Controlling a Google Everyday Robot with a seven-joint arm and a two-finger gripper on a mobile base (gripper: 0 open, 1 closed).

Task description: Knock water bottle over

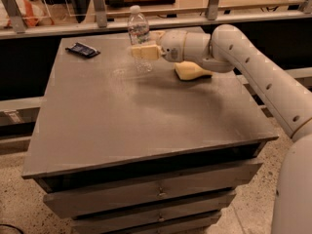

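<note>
The water bottle (138,29) leans slightly to the left near the back edge of the grey table (146,126). It is clear plastic with a white cap and a light label band. My gripper (144,51) reaches in from the right at the height of the bottle's lower half and overlaps it there, at or against its front right side. The white arm (243,57) runs back to the right. The lower part of the bottle is partly hidden behind the gripper.
A yellow sponge (191,71) lies on the table just under the arm's wrist. A dark flat packet (83,49) lies at the back left corner. A railing with glass panels (97,9) runs behind the table. Drawers (156,191) are below the tabletop.
</note>
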